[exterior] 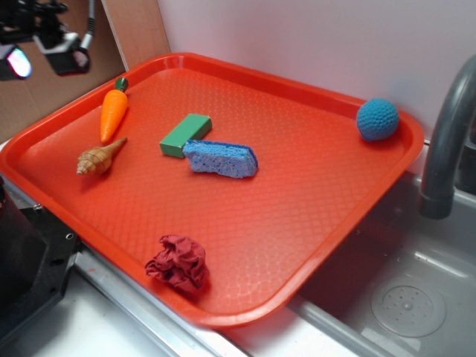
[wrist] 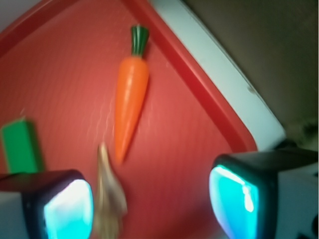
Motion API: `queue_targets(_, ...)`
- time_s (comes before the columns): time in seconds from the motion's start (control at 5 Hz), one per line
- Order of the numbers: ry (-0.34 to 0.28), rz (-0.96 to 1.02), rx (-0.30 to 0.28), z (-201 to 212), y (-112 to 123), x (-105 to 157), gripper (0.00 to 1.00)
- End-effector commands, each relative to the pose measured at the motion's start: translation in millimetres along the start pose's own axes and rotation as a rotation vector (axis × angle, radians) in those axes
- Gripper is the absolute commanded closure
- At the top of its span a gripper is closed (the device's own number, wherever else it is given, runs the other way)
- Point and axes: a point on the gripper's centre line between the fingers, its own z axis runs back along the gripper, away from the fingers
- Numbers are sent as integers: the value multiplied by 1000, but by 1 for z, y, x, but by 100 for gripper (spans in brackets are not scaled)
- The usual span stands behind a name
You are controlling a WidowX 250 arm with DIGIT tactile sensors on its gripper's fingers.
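My gripper [exterior: 46, 53] hangs high over the far left corner of the red tray [exterior: 312, 223], open, with nothing between its fingers [wrist: 67, 209]. Nearest below it lies an orange toy carrot [exterior: 113, 114] with a green top; the wrist view shows the carrot [wrist: 130, 94] ahead of the jaws. A tan spiral seashell [exterior: 99, 157] lies just in front of the carrot, and in the wrist view the seashell [wrist: 108, 194] is blurred beside the left finger. A green block [exterior: 185, 134] touches a blue sponge [exterior: 222, 158] mid-tray.
A crumpled dark red cloth [exterior: 178, 262] lies near the tray's front edge. A blue knitted ball [exterior: 377, 119] rests in the far right corner. A grey faucet [exterior: 446, 141] and a sink with a drain [exterior: 407, 305] are at the right. A cardboard panel [exterior: 137, 30] stands behind.
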Motion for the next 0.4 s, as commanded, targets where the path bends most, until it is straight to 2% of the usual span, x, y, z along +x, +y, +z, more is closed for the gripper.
queue_targets(0.0,-19,12,29,-54,-9,36,0)
queue_targets(0.2,8,13,59,-70,-13,40,0)
